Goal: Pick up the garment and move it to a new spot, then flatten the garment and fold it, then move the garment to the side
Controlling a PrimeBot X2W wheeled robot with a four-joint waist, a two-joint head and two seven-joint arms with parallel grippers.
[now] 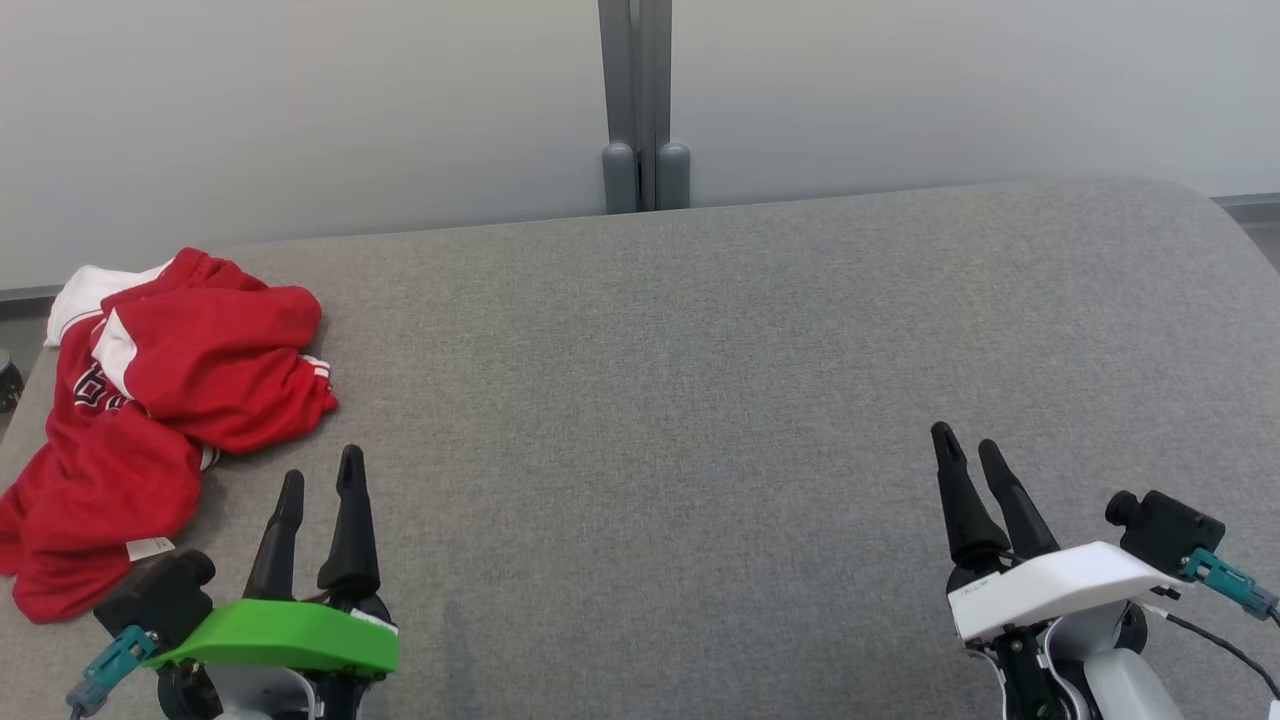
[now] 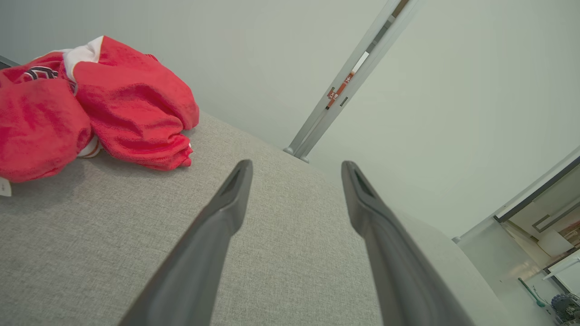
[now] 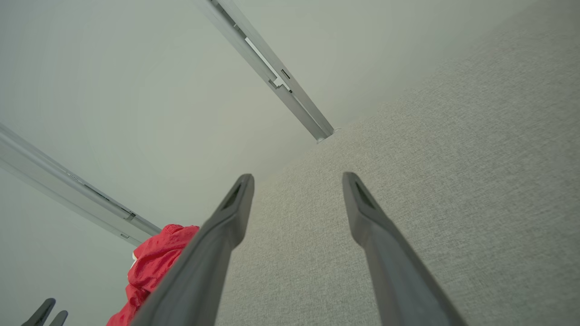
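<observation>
head view: the garment (image 1: 150,420), a red jersey with white trim, is found bunched in a loose heap at the far left of the grey padded surface (image 1: 700,400), close to its left edge. the left gripper (image 1: 321,468) is seen just beside the heap, jaws parted and empty. the right gripper (image 1: 966,440) is seen well apart from it at the lower right, likewise released and holding nothing. a white label (image 1: 150,548) is noted at the heap's near edge.

left wrist view: the garment (image 2: 127,104) is seen up and to the left of the spread fingers, not touched. a rolled fold bulges toward the gripper. the cloth is judged soft, light and limp; sagging and unrolling are to be expected once it is lifted. a pinch on that raised fold, or on a thick hem, is judged the soundest hold, since a single flat layer could be missed against the padding.

right wrist view: the fingers are seen wide apart over bare padding, and a part of the garment (image 3: 154,267) is seen beyond the left finger. snagging is judged unlikely; slipping from a shallow pinch is the chief risk.
</observation>
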